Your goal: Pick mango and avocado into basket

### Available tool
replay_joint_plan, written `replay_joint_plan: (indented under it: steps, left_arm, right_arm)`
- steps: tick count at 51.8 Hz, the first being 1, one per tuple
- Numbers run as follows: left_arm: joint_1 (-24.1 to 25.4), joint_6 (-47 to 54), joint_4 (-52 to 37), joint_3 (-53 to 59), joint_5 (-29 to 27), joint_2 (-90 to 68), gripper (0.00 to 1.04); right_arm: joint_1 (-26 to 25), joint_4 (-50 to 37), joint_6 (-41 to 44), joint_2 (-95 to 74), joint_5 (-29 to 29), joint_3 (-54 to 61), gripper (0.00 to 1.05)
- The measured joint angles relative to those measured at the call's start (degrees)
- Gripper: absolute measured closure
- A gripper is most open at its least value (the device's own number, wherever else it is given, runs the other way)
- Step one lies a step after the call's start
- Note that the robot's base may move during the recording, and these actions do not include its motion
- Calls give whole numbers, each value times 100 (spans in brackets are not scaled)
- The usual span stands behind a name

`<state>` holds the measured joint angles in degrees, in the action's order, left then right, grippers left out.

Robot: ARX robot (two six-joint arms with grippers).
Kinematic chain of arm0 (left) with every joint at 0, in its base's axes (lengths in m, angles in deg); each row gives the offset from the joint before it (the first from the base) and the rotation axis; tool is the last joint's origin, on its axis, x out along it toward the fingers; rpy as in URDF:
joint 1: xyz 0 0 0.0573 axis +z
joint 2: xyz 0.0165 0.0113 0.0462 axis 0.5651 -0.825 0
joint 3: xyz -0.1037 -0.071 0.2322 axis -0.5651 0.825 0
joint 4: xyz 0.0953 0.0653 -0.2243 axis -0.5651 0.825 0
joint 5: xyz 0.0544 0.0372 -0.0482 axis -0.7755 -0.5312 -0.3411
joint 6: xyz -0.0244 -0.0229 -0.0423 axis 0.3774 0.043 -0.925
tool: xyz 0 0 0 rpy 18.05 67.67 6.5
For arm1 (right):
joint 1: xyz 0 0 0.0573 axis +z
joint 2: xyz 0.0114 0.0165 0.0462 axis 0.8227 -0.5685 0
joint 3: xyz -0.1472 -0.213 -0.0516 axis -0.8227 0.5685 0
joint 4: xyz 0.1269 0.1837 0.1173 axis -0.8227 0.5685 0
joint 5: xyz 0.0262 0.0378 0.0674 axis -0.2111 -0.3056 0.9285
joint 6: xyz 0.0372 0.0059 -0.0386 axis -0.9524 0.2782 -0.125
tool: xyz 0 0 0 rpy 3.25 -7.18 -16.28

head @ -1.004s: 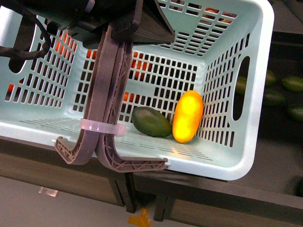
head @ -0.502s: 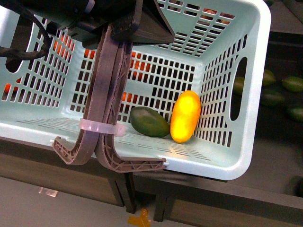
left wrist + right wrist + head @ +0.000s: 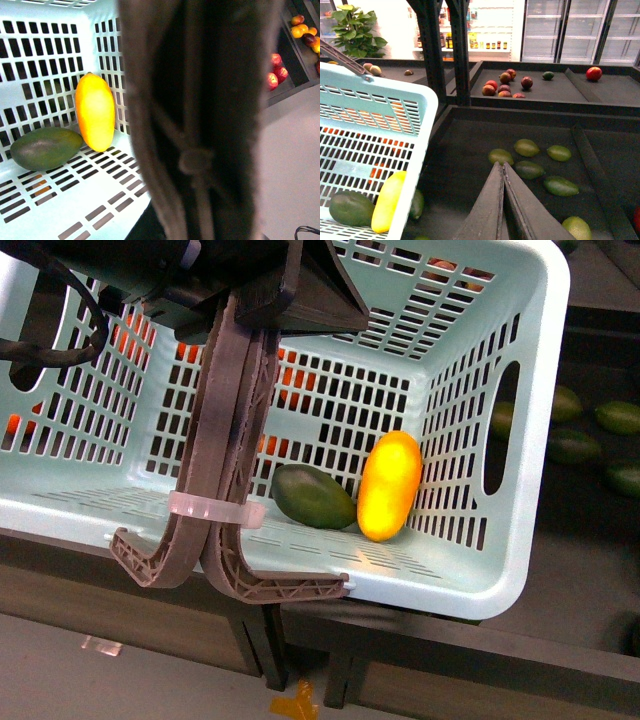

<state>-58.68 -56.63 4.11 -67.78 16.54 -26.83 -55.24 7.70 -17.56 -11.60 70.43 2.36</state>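
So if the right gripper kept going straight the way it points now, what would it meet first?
Probably the green fruit lying just past the shut fingers of the right gripper, on the dark shelf beside the basket. Depth is unclear, so it might pass above it.

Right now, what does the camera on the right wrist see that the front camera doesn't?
Only the right wrist view shows the right arm's closed jaws, red fruit on a far shelf, glass-door fridges and a potted plant. Only the front view shows the left gripper's brown fingers. Both show the teal basket holding the mango and avocado.
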Motion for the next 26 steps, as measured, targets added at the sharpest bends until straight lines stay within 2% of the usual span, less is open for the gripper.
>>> replay_joint_plan:
  steps: [16,26]
  left_arm:
    - [0,-7,0,0,9,0,100]
    - [0,-4,0,0,4,0,100]
  right_arm:
    - [0,0,2,0,0,0,102]
    - [0,0,13,0,0,0,70]
